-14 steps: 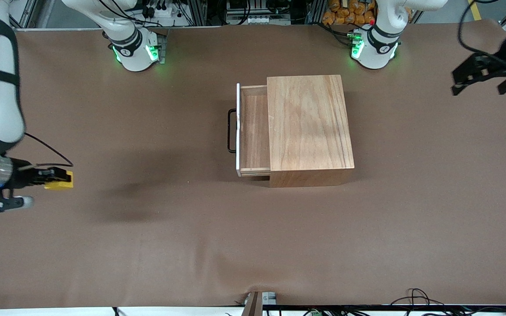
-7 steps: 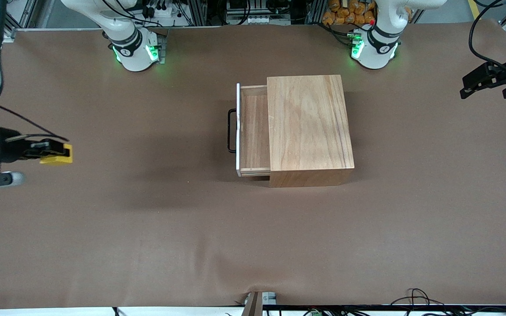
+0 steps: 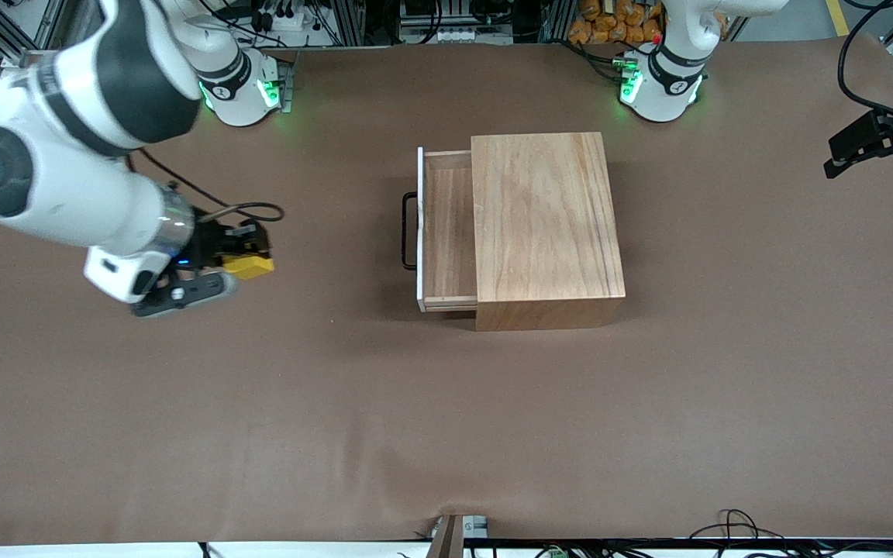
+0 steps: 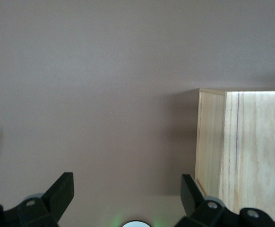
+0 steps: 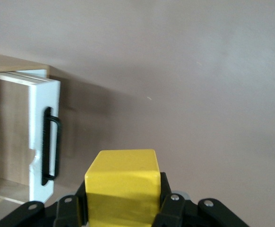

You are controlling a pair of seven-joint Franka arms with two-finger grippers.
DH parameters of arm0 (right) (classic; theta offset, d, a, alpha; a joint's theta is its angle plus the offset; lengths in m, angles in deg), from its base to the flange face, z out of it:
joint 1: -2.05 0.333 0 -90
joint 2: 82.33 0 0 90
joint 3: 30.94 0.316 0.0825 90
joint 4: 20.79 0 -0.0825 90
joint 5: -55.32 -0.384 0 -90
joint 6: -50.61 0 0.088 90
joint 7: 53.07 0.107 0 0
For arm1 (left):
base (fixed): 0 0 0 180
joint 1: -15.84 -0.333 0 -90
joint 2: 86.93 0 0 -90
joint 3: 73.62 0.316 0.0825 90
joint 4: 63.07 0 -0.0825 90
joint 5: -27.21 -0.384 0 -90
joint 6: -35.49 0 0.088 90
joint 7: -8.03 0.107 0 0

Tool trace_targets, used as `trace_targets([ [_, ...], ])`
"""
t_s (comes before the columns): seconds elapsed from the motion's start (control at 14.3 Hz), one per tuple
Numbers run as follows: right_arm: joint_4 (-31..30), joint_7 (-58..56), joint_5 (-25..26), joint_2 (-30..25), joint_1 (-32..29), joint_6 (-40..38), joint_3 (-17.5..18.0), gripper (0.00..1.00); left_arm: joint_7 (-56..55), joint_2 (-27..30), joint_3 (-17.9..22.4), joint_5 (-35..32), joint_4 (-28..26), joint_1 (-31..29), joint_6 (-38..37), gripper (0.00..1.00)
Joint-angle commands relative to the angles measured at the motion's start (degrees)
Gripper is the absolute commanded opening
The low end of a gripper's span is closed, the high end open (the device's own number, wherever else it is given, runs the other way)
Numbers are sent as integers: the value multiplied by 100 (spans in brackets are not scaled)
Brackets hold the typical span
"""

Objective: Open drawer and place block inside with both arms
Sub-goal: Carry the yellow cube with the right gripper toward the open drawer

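Observation:
The large light-wood box (image 3: 543, 225) stands mid-table. Its drawer (image 3: 446, 232) is pulled out toward the right arm's end, with a white front panel (image 3: 420, 229) and a black bar handle (image 3: 408, 231). My right gripper (image 3: 249, 256) is shut on the yellow block (image 3: 249, 266) and holds it above the bare table at the right arm's end, apart from the handle. In the right wrist view the block (image 5: 122, 187) sits between the fingers, with the drawer front (image 5: 45, 137) ahead. My left gripper (image 3: 877, 147) is open and empty in the air at the left arm's end of the table; it also shows in the left wrist view (image 4: 126, 198).
The brown table cover (image 3: 446, 411) is wrinkled near the front camera's edge. The two green-lit arm bases (image 3: 241, 93) (image 3: 660, 89) stand along the edge farthest from the front camera. The box corner (image 4: 241, 151) shows in the left wrist view.
My right arm has swung in from the table's end toward the drawer, carrying the yellow block. My left gripper has drifted slightly farther out toward its end.

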Motion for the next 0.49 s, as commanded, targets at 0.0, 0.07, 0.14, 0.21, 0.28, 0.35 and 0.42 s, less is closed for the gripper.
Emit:
trace_targets([
  [0.0, -357, 90, -71, -31, 613, 652, -72, 0, -47, -227, -17, 57, 216, -19, 110, 100],
  [0.07, -419, 230, -71, -31, 789, 741, -72, 0, -56, -262, -26, 66, 216, -10, 120, 100],
  [0.14, -490, 492, -71, -31, 913, 716, -64, 0, -64, -271, -26, 75, 225, -1, 137, 100],
  [0.21, -647, 808, -71, -57, 1106, 716, -64, 0, -65, -280, -26, 75, 216, -10, 163, 100],
  [0.28, -744, 1142, -71, -74, 1290, 776, -64, 0, -47, -272, -26, 66, 216, -19, 155, 100],
  [0.35, -780, 1389, -71, -57, 1440, 847, -64, 0, -47, -272, -26, 75, 216, -27, 164, 100],
  [0.42, -833, 1539, -71, -40, 1555, 995, -64, 0, 5, -263, -18, 75, 216, -45, 164, 100],
])
